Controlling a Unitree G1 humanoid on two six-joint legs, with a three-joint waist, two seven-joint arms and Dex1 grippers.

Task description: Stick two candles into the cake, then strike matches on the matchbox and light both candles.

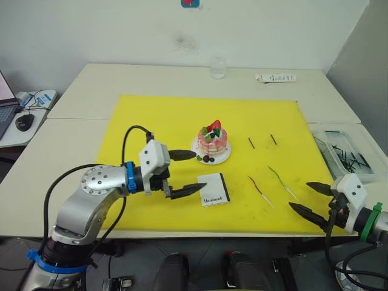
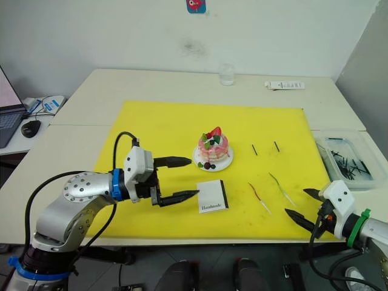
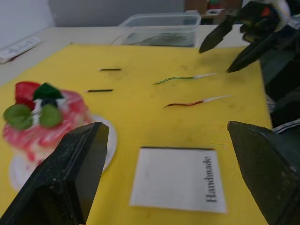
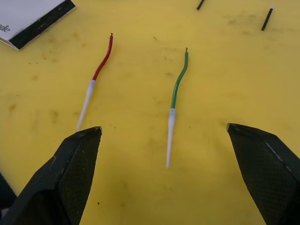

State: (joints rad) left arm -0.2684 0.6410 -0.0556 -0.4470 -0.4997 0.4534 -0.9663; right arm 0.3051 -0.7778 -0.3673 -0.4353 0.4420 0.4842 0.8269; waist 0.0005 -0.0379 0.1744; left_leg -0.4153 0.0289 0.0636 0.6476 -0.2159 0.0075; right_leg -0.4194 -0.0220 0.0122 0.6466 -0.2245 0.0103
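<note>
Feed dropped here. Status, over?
Both grippers open, empty: left gripper, right gripper. Candles flat on mat, cake bare. Nothing blocking.

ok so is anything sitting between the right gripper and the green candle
Nothing visible. The right gripper is open, and the green candle lies flat on bare yellow mat just ahead of it. The red candle lies apart beside it.

You see the cake upright on its white plate. The white matchbox lies flat just before it. The red candle, the green candle and two matches lie loose to its right.
</note>
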